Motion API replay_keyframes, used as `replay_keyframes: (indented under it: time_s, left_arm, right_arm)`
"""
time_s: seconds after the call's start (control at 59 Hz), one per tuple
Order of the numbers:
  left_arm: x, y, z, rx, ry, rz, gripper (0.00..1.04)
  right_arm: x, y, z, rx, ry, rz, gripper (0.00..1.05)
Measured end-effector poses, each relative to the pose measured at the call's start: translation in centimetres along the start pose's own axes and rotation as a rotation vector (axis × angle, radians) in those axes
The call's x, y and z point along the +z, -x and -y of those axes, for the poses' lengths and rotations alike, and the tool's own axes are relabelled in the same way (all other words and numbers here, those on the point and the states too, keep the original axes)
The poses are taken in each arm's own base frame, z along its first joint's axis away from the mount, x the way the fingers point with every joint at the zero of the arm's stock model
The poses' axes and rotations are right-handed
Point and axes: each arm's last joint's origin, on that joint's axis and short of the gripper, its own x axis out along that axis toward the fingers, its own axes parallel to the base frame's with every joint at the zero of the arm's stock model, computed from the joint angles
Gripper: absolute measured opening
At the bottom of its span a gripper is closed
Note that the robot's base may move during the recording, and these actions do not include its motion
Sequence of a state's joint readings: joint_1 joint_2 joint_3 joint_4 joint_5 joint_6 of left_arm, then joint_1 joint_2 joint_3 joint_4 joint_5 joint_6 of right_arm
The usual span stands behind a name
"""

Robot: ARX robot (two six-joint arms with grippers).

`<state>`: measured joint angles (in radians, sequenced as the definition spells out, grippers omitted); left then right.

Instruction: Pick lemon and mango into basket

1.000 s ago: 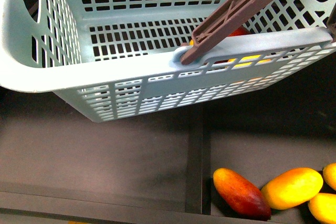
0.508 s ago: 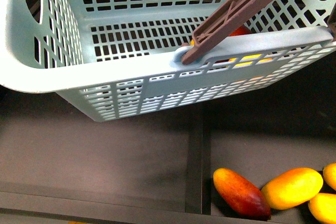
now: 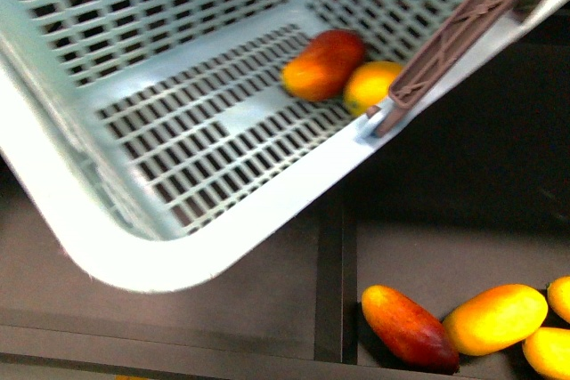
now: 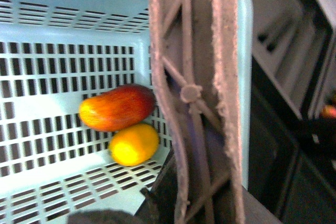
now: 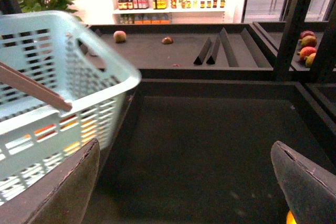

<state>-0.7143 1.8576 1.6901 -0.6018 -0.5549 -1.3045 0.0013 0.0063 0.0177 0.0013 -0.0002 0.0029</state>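
- Inside the tilted basket (image 3: 223, 238), the mango (image 3: 323, 63) touches the lemon (image 3: 374, 84) at its 4 o'clock.
- Left tool's grip: the basket's handle.
- Right tool (image 5: 186, 182) gapes, holding nothing.

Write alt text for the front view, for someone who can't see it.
A tilted light teal basket holds a red mango touching a yellow lemon in its far corner, beside the brown handle. Below, loose mangoes lie on a dark shelf.
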Motion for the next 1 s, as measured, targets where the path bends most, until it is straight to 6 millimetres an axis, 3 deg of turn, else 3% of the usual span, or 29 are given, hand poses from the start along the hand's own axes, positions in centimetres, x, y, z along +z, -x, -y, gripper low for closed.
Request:
replay_keyframes:
  time_s: [0.102,0.305,0.508,0.712,0.881,1.0]
  left_arm:
    - [0.8,-1.4,-0.3,0.047,0.043,0.146,0.05]
    - [3.5,-3.4,-1.0,0.016,0.192,0.164,0.05]
    - [4.4,-8.5,-3.7,0.059,0.483,0.141,0.05]
    - [6.0,-14.2,-5.6,0.132,0.557,0.212,0.04]
    - [6.6,-18.3,-5.8,0.138,0.593,0.232,0.04]
    - [6.5,-20.1,-5.3,0.112,0.641,0.214,0.04]
  right_arm:
    - [0.0,0.0,0.0,-0.003,0.0,0.0,0.96]
    - [0.0,0.0,0.0,0.0,0.0,0.0,0.96]
    - [0.0,0.0,0.0,0.0,0.0,0.0,0.96]
    - [0.0,0.0,0.0,0.0,0.0,0.0,0.96]
    - [0.0,0.0,0.0,0.0,0.0,0.001,0.96]
    - [0.0,0.0,0.0,0.0,0.0,0.001,0.96]
